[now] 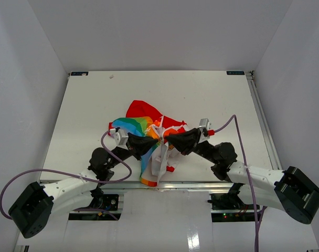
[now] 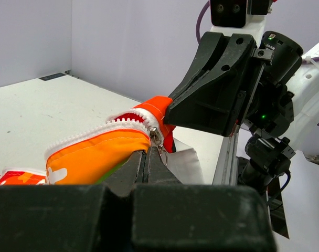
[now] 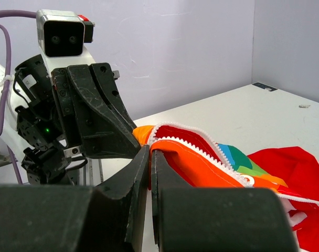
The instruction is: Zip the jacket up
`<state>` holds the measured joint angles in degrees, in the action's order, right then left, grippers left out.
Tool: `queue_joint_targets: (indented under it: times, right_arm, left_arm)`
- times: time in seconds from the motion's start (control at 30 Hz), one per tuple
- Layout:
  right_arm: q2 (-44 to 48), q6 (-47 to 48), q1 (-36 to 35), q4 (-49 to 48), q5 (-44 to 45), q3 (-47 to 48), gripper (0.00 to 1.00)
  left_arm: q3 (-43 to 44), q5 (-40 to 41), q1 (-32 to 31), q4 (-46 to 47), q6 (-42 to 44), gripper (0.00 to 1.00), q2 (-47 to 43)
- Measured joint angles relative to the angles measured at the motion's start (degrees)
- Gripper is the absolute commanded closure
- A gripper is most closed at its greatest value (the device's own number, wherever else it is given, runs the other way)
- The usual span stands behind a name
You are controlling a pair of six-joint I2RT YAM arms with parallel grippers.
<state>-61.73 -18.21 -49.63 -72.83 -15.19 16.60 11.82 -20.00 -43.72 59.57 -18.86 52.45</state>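
My left claw is pinched shut on the jacket right at the zipper slider. My right claw is clamped on the orange edge, facing it. The jacket's bunched up in the middle of the table, red lining spilling out behind.

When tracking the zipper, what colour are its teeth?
The zipper teeth are white, clearest in the left wrist view.
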Motion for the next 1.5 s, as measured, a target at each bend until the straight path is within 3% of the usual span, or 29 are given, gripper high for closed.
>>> queue_joint_targets:
  times: [1.5]
  right_arm:
    - [4.4,5.0,0.2,3.6,-0.4,0.5,0.92]
  left_arm:
    - [3.1,-11.1,0.1,4.0,-0.7,1.00,6.0]
